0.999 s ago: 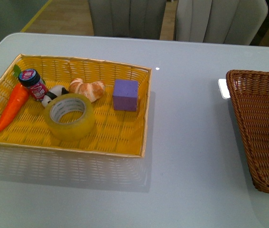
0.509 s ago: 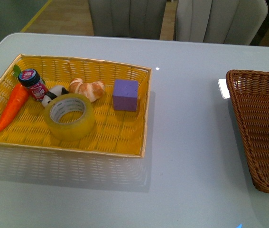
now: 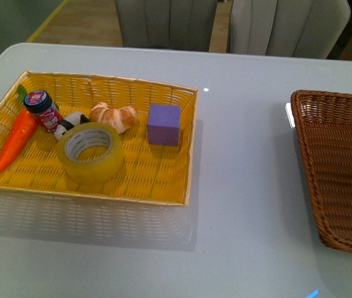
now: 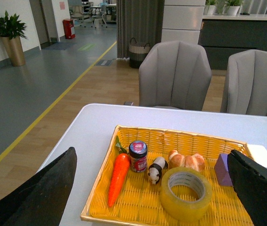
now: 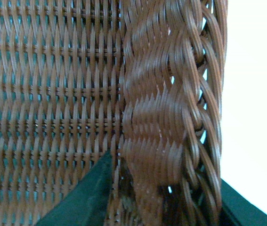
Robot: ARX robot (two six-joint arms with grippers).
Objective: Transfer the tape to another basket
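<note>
The tape [image 3: 90, 151], a wide translucent yellow roll with a pale core, lies flat in the bright yellow woven tray [image 3: 163, 186] at the left; it also shows in the left wrist view [image 4: 185, 193]. The dark brown wicker basket [image 3: 337, 174] sits at the table's right edge, partly cut off. My right gripper [image 5: 164, 200] is shut on the basket's rounded rim [image 5: 171, 117], its dark fingers [image 5: 88, 197] on either side of the weave. My left gripper [image 4: 154, 188] is open and empty, held above and back from the tray. Neither arm shows in the front view.
In the tray lie an orange carrot [image 3: 15, 140], a small red-labelled jar [image 3: 43, 110], a panda figure [image 3: 69, 123], a croissant [image 3: 114, 116] and a purple cube [image 3: 164, 124]. Bare white table [image 3: 250, 174] separates tray and basket. Grey chairs [image 3: 225, 25] stand behind.
The brown basket has slid a little to the left, toward the yellow tray. Everything in the tray is unmoved.
</note>
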